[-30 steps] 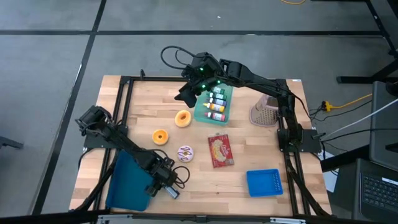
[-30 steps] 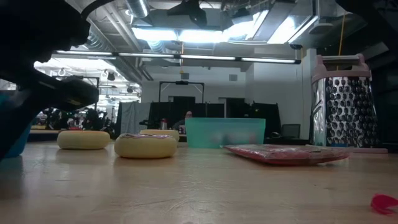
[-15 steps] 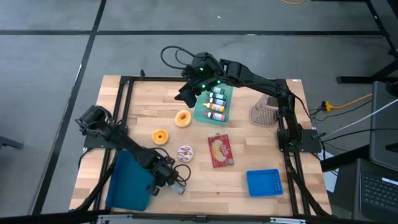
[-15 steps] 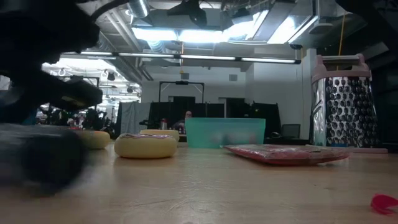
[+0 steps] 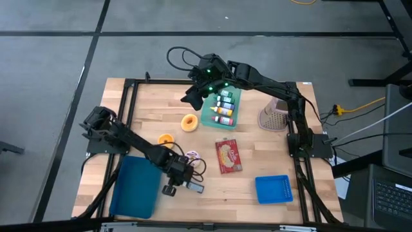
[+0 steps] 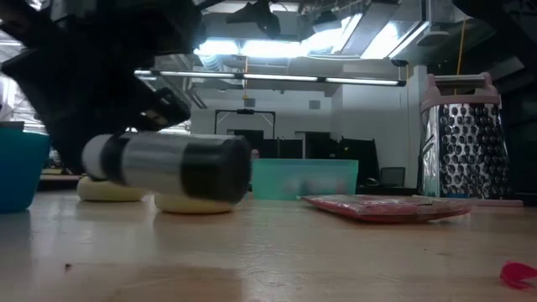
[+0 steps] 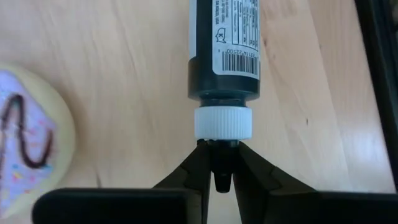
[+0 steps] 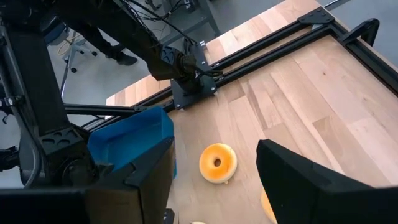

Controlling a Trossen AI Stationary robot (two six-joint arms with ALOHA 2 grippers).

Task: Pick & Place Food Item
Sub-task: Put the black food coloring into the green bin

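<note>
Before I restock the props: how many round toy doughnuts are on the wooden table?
3: a yellow doughnut beside the teal tray, an orange one below it, and a pink-frosted doughnut partly hidden by the left gripper.

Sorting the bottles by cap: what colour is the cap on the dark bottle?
White, on the dark bottle; its cap shows best in the left wrist view.

Looks like a big lab or workshop — bare pipes and long strip lights (image 6: 277,46) overhead, grey floor (image 5: 51,71), wooden table (image 5: 148,106) in a black frame.
</note>
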